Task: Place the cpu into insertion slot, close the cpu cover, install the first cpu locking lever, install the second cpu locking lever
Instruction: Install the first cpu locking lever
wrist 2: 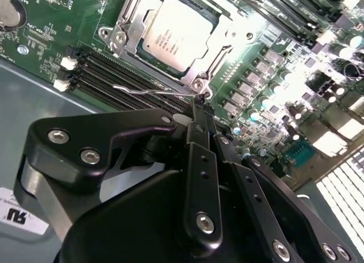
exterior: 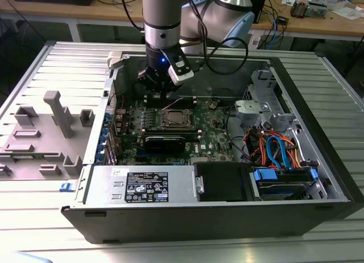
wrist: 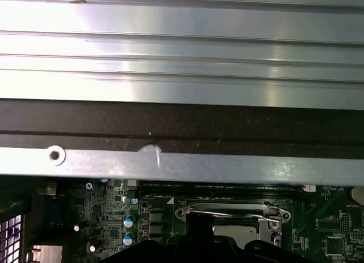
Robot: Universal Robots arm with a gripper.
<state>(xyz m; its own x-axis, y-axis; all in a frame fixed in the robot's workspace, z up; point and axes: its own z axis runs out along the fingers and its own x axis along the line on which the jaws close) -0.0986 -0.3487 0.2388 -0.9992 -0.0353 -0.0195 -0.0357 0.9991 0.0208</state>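
Observation:
The cpu (wrist 2: 179,32), a silvery square chip, lies in the insertion slot (exterior: 173,119) on the green motherboard. The cpu cover (wrist 2: 226,40), a silvery frame, lies flat around the chip. A thin wire locking lever (wrist 2: 142,90) runs along the socket's side by the black memory slots, and it stands slightly off the board. My gripper (wrist 2: 199,107) is shut, with its black fingertips right at the lever's hinge end by the socket corner. I cannot tell whether they touch the wire. In the first wrist view the same lever (wrist: 227,213) runs along the socket's edge.
The open computer case (exterior: 187,217) encloses the board, and its rear wall (wrist: 182,132) is close behind my gripper. Black memory slots (wrist 2: 114,69) flank the socket. Cables and drive bays (exterior: 278,155) fill the exterior view's right. A grey fixture (exterior: 51,132) sits outside on that view's left.

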